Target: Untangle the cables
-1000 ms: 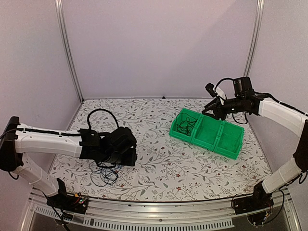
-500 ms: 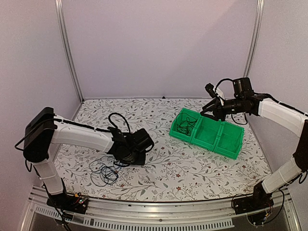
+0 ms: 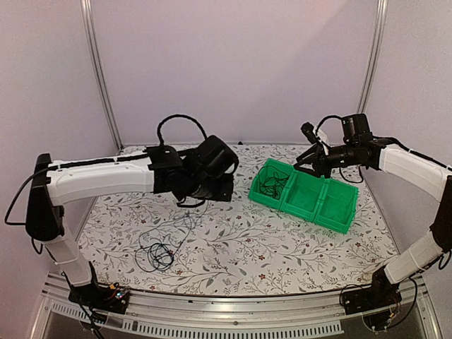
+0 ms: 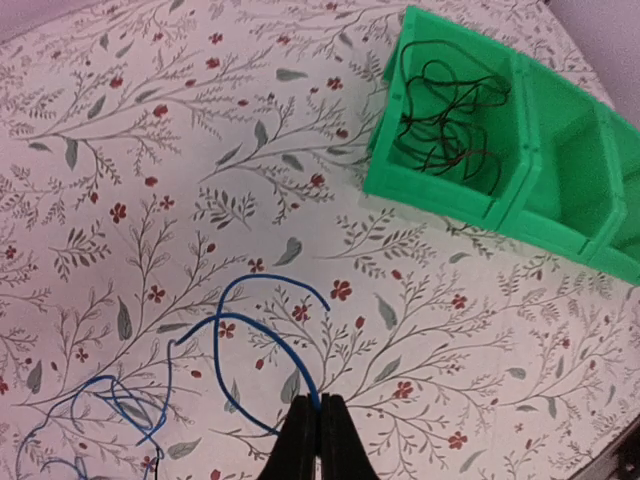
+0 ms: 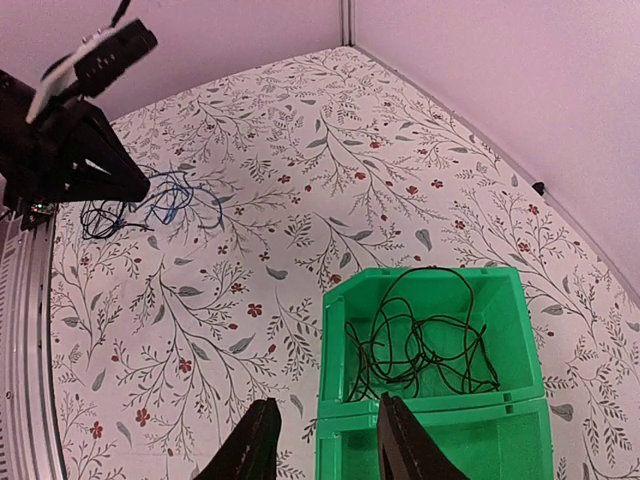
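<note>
My left gripper point(image 4: 320, 408) is shut, pinching a thin blue cable point(image 4: 245, 325) that loops down over the floral table. In the top view the left gripper point(image 3: 200, 199) hangs above mid-table, and a strand drops from it to a blue and black tangle of cables point(image 3: 159, 251) near the front left. A coil of thin black cable point(image 5: 425, 340) lies in the left compartment of the green bin point(image 5: 335, 385). My right gripper point(image 5: 320, 425) hovers open over that compartment's corner, holding nothing.
The green bin point(image 3: 340, 215) has three compartments and sits at an angle on the right half of the table. Metal frame posts point(image 3: 99, 78) stand at the back corners. The aluminium rail point(image 3: 233, 304) runs along the front edge.
My left arm swung from the front left up toward the table's middle. Its jaws closed on the blue cable, lifting a strand out of the tangle. The right arm stayed almost still.
</note>
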Controlling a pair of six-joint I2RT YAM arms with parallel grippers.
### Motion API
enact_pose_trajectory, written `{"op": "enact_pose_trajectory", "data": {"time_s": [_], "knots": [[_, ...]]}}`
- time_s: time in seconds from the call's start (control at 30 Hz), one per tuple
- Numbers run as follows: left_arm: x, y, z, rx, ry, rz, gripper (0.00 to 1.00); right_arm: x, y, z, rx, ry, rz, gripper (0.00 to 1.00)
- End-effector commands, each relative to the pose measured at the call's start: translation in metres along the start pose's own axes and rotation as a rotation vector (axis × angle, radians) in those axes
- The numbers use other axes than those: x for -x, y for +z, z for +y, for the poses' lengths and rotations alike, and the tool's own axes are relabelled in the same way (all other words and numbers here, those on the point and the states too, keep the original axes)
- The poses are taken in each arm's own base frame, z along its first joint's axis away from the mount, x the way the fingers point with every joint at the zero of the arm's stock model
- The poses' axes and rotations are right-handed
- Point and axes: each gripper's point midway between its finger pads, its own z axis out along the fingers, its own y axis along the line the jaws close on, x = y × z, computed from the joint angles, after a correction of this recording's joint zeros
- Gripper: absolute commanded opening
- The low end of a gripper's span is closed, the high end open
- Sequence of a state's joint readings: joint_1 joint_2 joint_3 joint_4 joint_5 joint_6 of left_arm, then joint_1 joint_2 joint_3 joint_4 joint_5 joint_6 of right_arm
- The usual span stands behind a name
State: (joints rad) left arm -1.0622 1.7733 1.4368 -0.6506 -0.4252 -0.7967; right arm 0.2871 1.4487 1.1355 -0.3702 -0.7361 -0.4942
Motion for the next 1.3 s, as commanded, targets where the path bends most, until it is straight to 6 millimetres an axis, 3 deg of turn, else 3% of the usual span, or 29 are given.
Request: {"op": "enact_pose_trajectory", "data": {"time_s": [0.0,0.13,0.23,0.43,0.57,0.97,1.27], "knots": [[0.079,-0.102,-0.034,-0.176,0.103,-0.256,0.0,0.004,-0.003,0.008,0.029,-0.019,-0.021,0.37],[0.105,-0.151,-0.055,-0.365,0.158,-0.388,0.0,0.016,-0.009,0.026,0.113,-0.029,-0.072,0.38],[0.115,-0.162,-0.05,-0.373,0.143,-0.447,0.0,0.034,-0.021,0.048,0.2,-0.038,-0.125,0.4],[0.111,-0.161,-0.063,-0.437,0.16,-0.454,0.0,0.071,-0.044,0.076,0.191,-0.128,-0.205,0.47],[0.102,-0.156,-0.078,-0.508,0.182,-0.423,0.0,0.079,-0.044,0.097,0.191,-0.185,-0.192,0.48],[0.056,-0.148,-0.143,-0.774,0.366,-0.296,0.0,0.082,-0.033,0.095,0.186,-0.229,-0.179,0.48],[0.043,-0.144,-0.171,-0.85,0.412,-0.252,0.0,0.07,-0.031,0.136,0.349,-0.289,-0.183,0.51]]}}
